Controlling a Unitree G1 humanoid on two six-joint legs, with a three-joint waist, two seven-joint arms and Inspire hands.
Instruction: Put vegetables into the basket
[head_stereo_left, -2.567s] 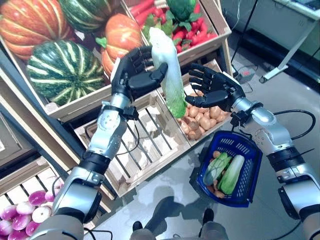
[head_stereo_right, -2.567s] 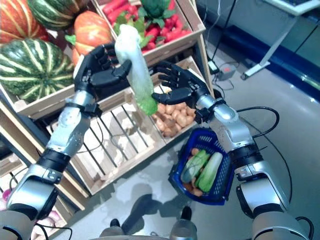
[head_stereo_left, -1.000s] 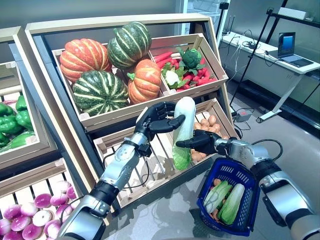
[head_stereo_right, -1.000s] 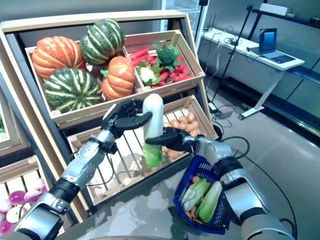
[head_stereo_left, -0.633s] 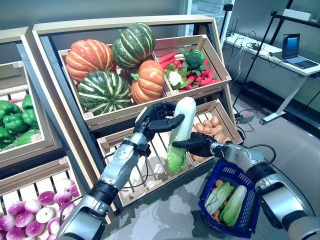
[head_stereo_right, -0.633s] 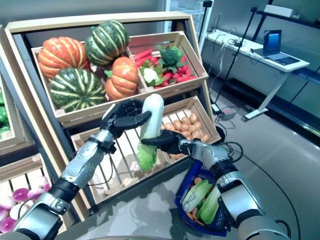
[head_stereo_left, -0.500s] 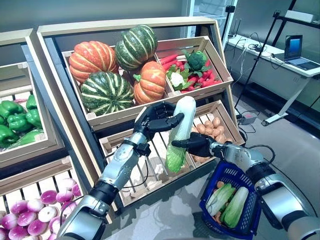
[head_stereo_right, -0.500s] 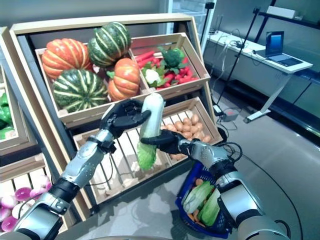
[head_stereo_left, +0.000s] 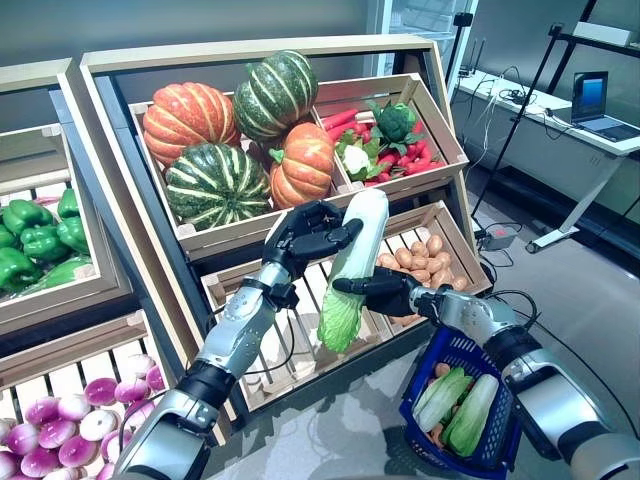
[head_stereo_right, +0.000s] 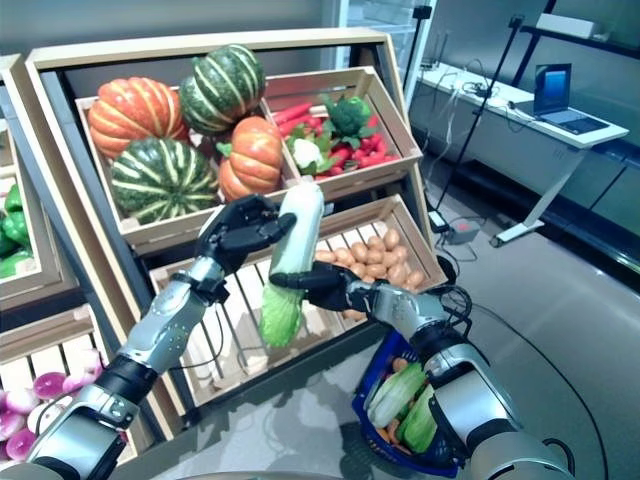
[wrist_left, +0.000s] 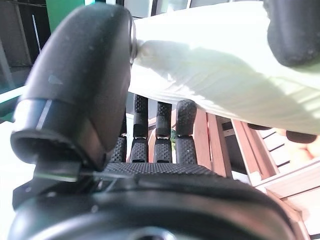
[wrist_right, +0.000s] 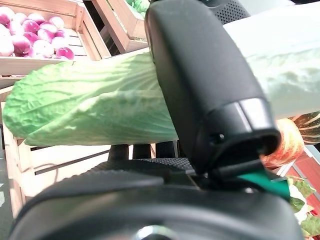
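I have the cabbage (head_stereo_left: 350, 262) held in the air between both hands, in front of the empty slatted crate (head_stereo_left: 300, 330) and well above the basket (head_stereo_left: 470, 410). My left hand (head_stereo_left: 305, 232) is curled round its white stalk end from the shelf side; my right hand (head_stereo_left: 385, 292) meets it lower down, near where white turns to green, thumb and fingers closing round it. I judge this a hand-over: the basket stands on the right, so the cabbage has to pass to that side before it can go in. The leafy end droops free below both grips.

The basket already holds two pale green cabbages (head_stereo_left: 455, 395) over something orange that I cannot identify. Its handle is hidden behind my right forearm. In the right wrist view the thumb covers the contact, so how firmly that hand grips is probably not settled. The potatoes (head_stereo_left: 415, 258) sit partly hidden behind the right hand.
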